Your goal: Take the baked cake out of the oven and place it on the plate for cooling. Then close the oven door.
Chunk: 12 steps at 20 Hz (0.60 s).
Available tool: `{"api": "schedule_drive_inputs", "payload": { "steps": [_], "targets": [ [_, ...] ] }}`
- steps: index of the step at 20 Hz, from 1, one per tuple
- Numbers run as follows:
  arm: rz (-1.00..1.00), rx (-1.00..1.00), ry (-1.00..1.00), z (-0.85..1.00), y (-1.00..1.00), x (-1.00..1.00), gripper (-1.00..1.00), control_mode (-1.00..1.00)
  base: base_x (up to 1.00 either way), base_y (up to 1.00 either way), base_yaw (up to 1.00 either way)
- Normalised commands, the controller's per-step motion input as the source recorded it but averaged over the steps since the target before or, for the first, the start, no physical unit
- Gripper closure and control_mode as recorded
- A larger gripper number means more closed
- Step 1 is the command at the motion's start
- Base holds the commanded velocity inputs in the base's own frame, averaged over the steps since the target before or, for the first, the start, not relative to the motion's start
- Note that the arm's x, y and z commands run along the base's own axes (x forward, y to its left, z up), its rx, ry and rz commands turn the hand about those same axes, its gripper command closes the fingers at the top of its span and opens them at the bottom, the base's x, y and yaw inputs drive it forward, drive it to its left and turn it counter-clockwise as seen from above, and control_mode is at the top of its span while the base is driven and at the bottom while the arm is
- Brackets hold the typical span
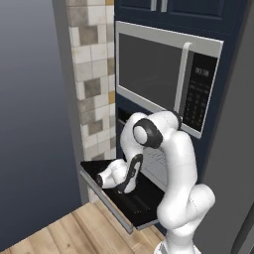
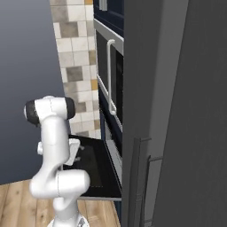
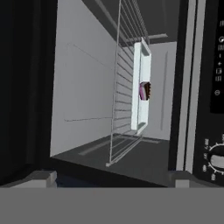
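The oven door (image 1: 130, 203) hangs fully dropped, lying flat like a black shelf out in front of the oven (image 1: 149, 163), its long silver bar handle (image 1: 106, 202) along the outer edge over the wood floor (image 1: 74, 230). Above it sits the grey-door microwave (image 1: 163, 74) with its vertical handle, set in dark blue cabinets (image 1: 198, 10), and a tiled wall strip (image 1: 92, 74) runs up the side. The white arm (image 1: 173, 163) bends down over the open door, and its hand hovers low above the door panel near the door's outer edge, facing the oven mouth. From the hand's rolled view — everything tipped sideways — I'm looking straight into the cavity: a wire rack (image 3: 127, 87) spans the pale interior, and on it, toward the back of the rack, lies a white tray (image 3: 141, 87) carrying a small dark cake (image 3: 145, 91) with a pinkish side. The claw (image 3: 112, 178) is spread wide with nothing between its tips, well short of the tray. Just past the cavity's frame sits the dark control strip with a knob (image 3: 216, 159) and white markings. From the right-hand camera the door (image 2: 95, 170) juts out level beside the arm's base — a tall grey panel (image 2: 177, 111) blocks the oven's inside there.
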Motion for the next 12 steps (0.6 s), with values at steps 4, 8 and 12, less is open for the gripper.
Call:
{"api": "schedule_drive_inputs", "payload": {
  "steps": [4,8,12],
  "targets": [
    [-0.10,-0.02,0.00,-0.11,-0.21,0.61,-1.00,-1.00,0.00,0.00,0.00],
    [-0.11,-0.05,0.00,-0.22,-0.33,0.46,-1.00,-1.00,0.00,0.00,0.00],
    [-0.07,-0.05,0.00,-0.26,-0.50,0.16,-1.00,-1.00,0.00,0.00,0.00]
  ]
}}
